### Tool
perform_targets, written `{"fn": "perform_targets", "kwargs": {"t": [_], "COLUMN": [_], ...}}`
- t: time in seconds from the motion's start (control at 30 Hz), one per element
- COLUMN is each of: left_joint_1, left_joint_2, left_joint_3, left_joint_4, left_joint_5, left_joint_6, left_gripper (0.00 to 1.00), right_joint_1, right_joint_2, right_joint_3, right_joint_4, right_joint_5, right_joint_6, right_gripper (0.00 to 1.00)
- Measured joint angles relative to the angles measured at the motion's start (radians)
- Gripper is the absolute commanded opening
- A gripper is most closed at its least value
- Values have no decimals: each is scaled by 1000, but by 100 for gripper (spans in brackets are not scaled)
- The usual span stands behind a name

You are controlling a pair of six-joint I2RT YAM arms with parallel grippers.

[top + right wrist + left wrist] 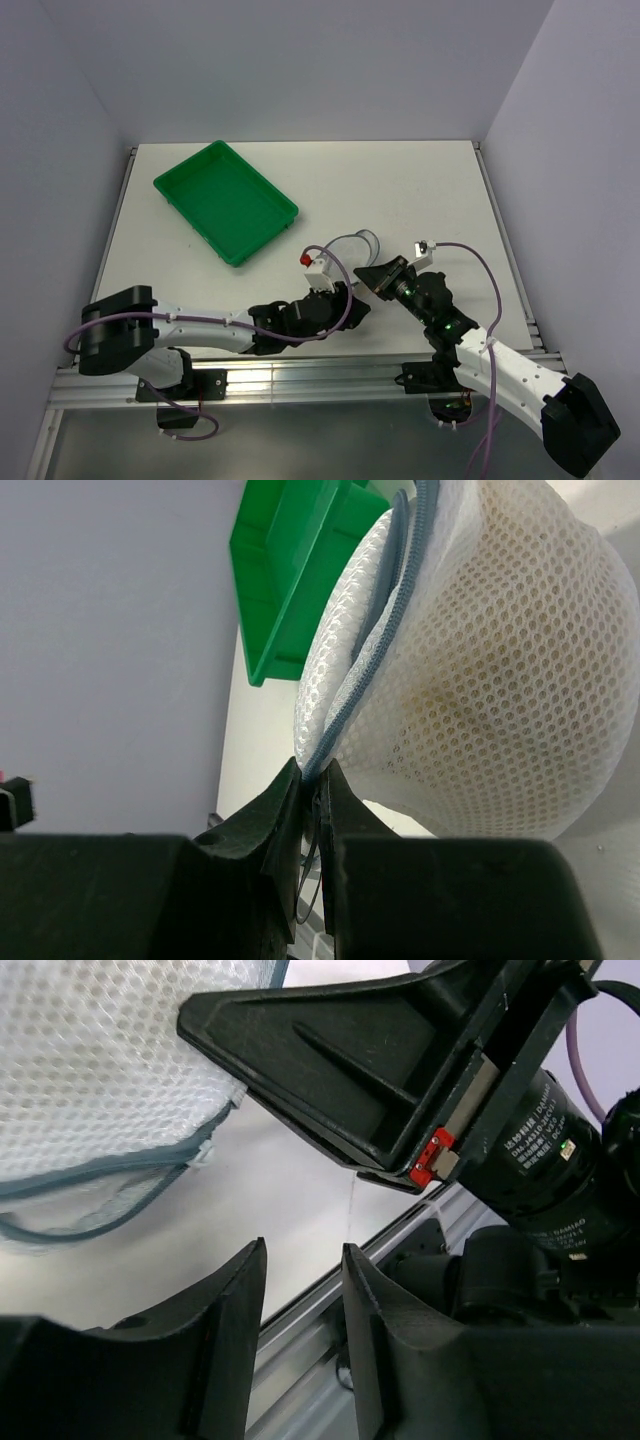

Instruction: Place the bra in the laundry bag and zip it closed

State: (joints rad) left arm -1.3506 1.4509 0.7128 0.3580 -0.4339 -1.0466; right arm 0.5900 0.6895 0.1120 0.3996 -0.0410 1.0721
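Right claw pinches the laundry bag at its zipper rim. Left claw hangs beside it, jaws apart, gripping nothing.

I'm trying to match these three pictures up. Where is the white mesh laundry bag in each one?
Top external: the laundry bag just below centre, only partly visible.
Left wrist: upper left corner.
Right wrist: fills the upper right.
Shared landmark: the green tray, upper left in top external, behind the bag in right wrist; absent from left wrist.
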Motion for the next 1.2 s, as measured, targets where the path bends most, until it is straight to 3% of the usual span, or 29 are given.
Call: {"fn": "perform_targets", "kwargs": {"t": [0.23,0.63,0.83,1.1,1.2], "left_joint_1": [3,43,48,47,45], "left_joint_2": [79,104,105,105,105], "left_joint_3": [-1,-11,-26,-47,-47], "left_joint_4": [69,163,233,264,268], "left_joint_5": [-62,-126,-140,-147,-147], "left_joint_6": [-66,-35,9,14,15], "left_gripper": [48,47,34,0,0], "right_joint_1": [0,0,-2,-2,-2], "right_joint_2": [-2,-59,-50,-50,-51], "right_joint_3": [-2,-2,-2,-8,-8], "right_joint_4": [10,-3,5,10,8], "right_joint_5": [-1,-1,-5,-4,-4], "right_joint_6": [8,12,20,30,30], "right_gripper": [0,0,0,0,0]}}
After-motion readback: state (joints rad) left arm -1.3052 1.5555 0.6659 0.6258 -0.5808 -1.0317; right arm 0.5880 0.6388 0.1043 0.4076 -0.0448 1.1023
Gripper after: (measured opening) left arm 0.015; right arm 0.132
